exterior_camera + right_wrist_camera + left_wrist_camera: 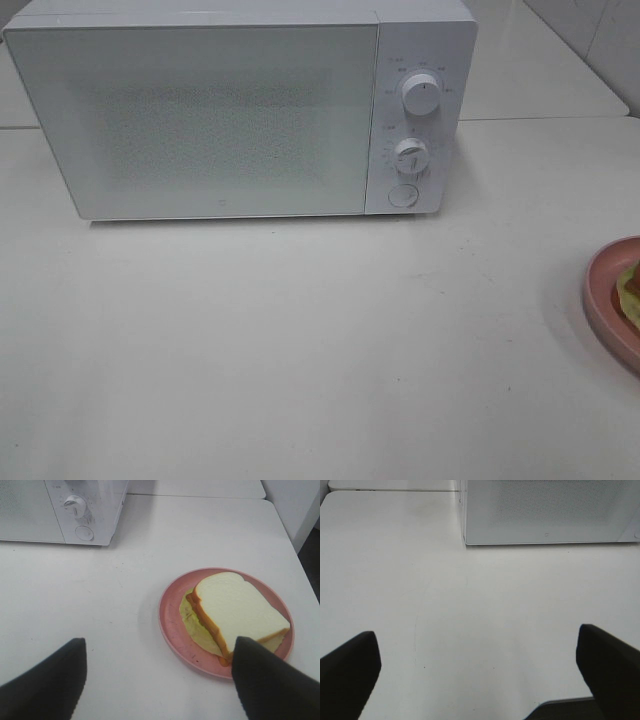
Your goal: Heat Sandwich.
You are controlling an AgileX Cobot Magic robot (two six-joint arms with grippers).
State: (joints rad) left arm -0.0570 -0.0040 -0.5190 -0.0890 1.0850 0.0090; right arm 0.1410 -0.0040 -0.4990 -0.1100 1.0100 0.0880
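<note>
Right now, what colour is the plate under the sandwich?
Pink; the plate shows best in the right wrist view.

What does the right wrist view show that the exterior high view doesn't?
Only the right wrist view shows the whole sandwich on its pink plate, and the right gripper, open above the table. Only the exterior high view shows the microwave's closed door and upper knob. Both share the microwave's lower knob, round button, the plate and the white table.

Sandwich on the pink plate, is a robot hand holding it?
No. The sandwich lies free on its plate; both hands, left and right, are open and empty.
</note>
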